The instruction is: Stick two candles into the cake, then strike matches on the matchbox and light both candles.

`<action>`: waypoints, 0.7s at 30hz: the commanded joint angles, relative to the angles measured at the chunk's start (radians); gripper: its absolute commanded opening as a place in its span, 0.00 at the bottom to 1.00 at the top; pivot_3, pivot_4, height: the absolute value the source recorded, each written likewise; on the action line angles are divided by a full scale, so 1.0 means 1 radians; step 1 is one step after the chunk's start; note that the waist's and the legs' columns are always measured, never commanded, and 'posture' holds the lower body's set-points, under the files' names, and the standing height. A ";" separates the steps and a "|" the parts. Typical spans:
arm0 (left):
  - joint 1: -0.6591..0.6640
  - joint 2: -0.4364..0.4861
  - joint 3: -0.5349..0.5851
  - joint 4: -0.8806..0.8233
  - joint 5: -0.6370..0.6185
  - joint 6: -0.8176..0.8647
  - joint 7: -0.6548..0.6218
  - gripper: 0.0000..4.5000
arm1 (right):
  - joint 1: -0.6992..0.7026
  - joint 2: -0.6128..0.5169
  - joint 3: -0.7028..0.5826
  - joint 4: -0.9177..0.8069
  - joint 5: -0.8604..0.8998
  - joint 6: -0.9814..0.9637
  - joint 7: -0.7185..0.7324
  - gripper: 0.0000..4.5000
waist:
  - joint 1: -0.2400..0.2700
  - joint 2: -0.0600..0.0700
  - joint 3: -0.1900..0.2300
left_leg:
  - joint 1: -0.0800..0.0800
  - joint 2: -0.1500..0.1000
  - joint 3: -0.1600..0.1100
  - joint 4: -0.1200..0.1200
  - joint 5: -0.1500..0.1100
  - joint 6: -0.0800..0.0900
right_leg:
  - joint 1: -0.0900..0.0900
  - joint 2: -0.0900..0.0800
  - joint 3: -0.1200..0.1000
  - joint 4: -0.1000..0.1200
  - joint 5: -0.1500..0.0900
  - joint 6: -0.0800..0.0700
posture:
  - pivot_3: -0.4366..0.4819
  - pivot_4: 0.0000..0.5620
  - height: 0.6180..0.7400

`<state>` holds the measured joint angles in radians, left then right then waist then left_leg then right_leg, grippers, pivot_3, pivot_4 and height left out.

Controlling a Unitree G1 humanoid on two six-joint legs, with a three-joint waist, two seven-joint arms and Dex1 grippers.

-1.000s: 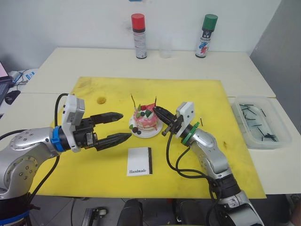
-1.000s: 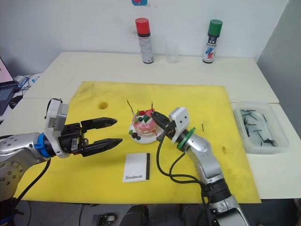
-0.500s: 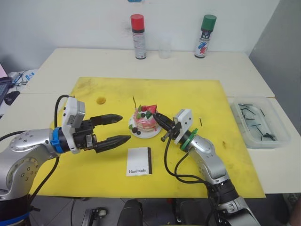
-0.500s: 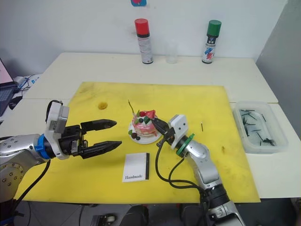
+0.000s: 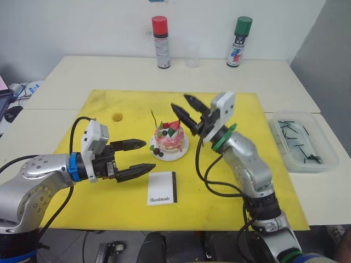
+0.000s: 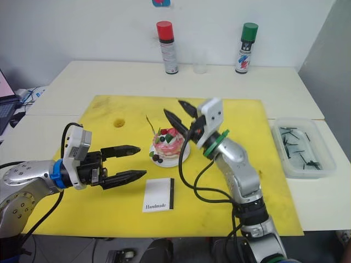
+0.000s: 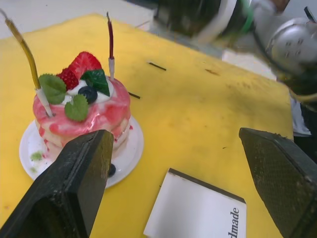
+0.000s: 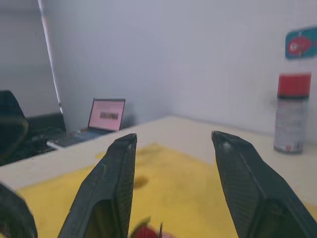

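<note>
Left gripper (image 5: 138,159) — fingers spread, held low and level, pointing right. Right gripper (image 5: 184,112) — fingers apart, raised, wrist angled up-left.

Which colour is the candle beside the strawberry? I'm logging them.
Reddish-brown candle, clearest in the left wrist view.

Cake (image 5: 169,139) — small, round, pink-and-white, strawberry pieces, green leaves, dark berries on top; sits on small white plate (image 5: 181,152) near middle of yellow mat (image 5: 247,181). Both candles upright in cake: yellowish-gold candle (image 7: 27,57) tilted slightly, reddish-brown candle (image 7: 110,42) straight, pale lower ends in cream, neither lit. Matchbox (image 5: 162,188) — flat, white, black striking strip along one edge, "Handmade" script; lies on mat between cake and mat's near edge. Matches (image 5: 296,141): short black sticks, scattered in clear tray off mat's right edge.
</note>
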<state>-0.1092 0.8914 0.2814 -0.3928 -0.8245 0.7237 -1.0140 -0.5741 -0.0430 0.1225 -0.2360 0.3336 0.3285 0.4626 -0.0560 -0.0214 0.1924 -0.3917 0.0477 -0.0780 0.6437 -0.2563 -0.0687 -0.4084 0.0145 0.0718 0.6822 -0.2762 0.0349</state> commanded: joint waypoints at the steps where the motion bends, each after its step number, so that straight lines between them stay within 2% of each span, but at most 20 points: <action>1: 0.011 0.094 0.089 0.047 -0.122 0.192 -0.007 1.00 | -0.024 -0.086 -0.045 -0.104 0.052 0.084 0.036 0.57 | 0.000 0.000 0.000 | 0.000 0.000 0.000 0.000 0.000 0.000 | 0.000 0.000 0.000 0.000 0.000 0.000 | 0.48 0.27 1.00; 4: 0.042 0.191 0.126 0.124 -0.207 0.365 -0.046 1.00 | 0.003 -0.230 -0.067 -0.178 0.086 0.173 0.105 0.57 | 0.001 0.002 0.001 | -0.003 -0.001 0.000 0.000 0.000 0.000 | -0.002 -0.001 0.000 -0.001 0.000 0.000 | 0.48 0.27 1.00; 8: 0.073 0.260 0.106 0.167 -0.286 0.555 -0.065 1.00 | 0.096 -0.383 -0.065 -0.252 0.099 0.196 0.198 0.57 | 0.001 0.002 0.001 | -0.003 -0.001 0.000 -0.001 0.000 0.000 | -0.002 -0.001 -0.001 -0.001 -0.001 -0.001 | 0.48 0.27 1.00; 10: 0.082 0.266 0.082 0.165 -0.319 0.641 -0.045 1.00 | 0.140 -0.444 -0.060 -0.295 0.144 0.232 0.253 0.49 | -0.001 0.002 0.001 | -0.002 -0.001 0.000 -0.001 0.000 0.000 | -0.002 -0.001 -0.001 -0.001 -0.002 -0.002 | 0.48 0.27 1.00; 12: 0.065 0.230 0.064 0.176 -0.351 0.711 -0.003 1.00 | 0.176 -0.506 -0.045 -0.333 0.186 0.291 0.305 0.38 | -0.001 0.003 0.002 | -0.003 0.000 0.000 -0.002 0.000 0.000 | -0.003 -0.001 -0.001 -0.001 -0.002 -0.002 | 0.48 0.27 1.00; 16: 0.008 0.132 0.029 0.216 -0.368 0.788 0.092 1.00 | 0.212 -0.584 0.011 -0.352 0.217 0.376 0.362 0.04 | 0.000 0.003 0.002 | -0.002 0.000 0.000 -0.001 0.000 0.000 | -0.002 0.000 -0.001 0.000 -0.002 -0.001 | 0.48 0.27 1.00; 17: -0.003 0.114 0.028 0.224 -0.371 0.803 0.107 1.00 | 0.213 -0.589 0.016 -0.353 0.233 0.400 0.367 0.01 | 0.000 0.003 0.002 | -0.002 0.000 0.000 0.000 0.000 0.000 | -0.002 0.000 -0.001 0.000 -0.001 -0.001 | 0.48 0.27 1.00; 21: -0.049 0.012 0.028 0.284 -0.374 0.875 0.191 1.00 | 0.217 -0.598 0.048 -0.356 0.265 0.477 0.366 0.01 | 0.000 0.002 0.002 | -0.002 0.000 -0.001 0.001 0.000 0.000 | -0.002 0.000 0.000 0.000 0.000 0.001 | 0.48 0.27 1.00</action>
<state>-0.1490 0.9159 0.2976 -0.1196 -1.1801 1.5721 -0.8490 -0.3572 -0.6311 0.1661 -0.5597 0.5803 0.8005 0.8193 -0.0562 -0.0190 0.1939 -0.3935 0.0472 -0.0786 0.6450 -0.2564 -0.0684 -0.4101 0.0141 0.0714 0.6825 -0.2764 0.0357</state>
